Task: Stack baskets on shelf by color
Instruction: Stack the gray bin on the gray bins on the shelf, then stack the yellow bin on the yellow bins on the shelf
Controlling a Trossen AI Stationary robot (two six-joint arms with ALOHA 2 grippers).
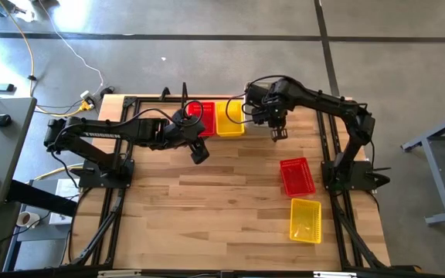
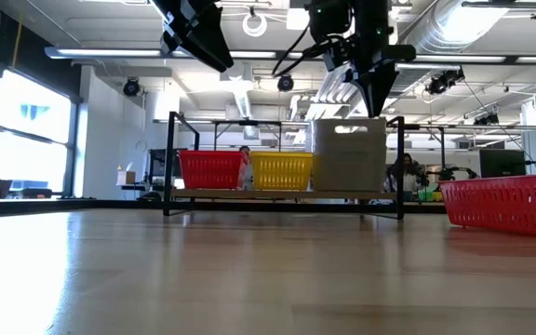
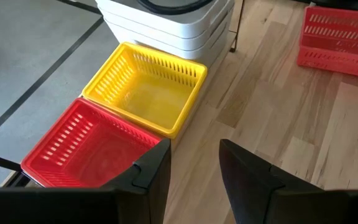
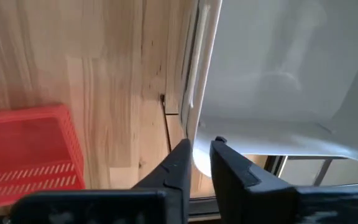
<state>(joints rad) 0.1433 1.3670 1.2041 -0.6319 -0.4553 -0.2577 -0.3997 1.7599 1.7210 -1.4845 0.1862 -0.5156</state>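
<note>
Right hand (image 4: 196, 163): fingers narrow, empty, near rim of white basket stack (image 2: 349, 154), stack at hand's 12 o'clock on shelf (image 2: 287, 194). Left hand (image 3: 194, 177): fingers apart, empty; red basket (image 3: 89, 146), yellow basket (image 3: 145, 93) at its 10 o'clock.

Right gripper (image 4: 201, 163): two dark jaws set close together, a narrow gap between them, empty, near the rounded rim of an opaque grey-white basket (image 4: 278, 74). That basket fills much of the frame (its walls are smooth). Beside it, bare wooden counter (image 4: 110, 74) with plank seams. One red basket (image 4: 27, 146) rests on the counter, well apart from the jaws.
</note>
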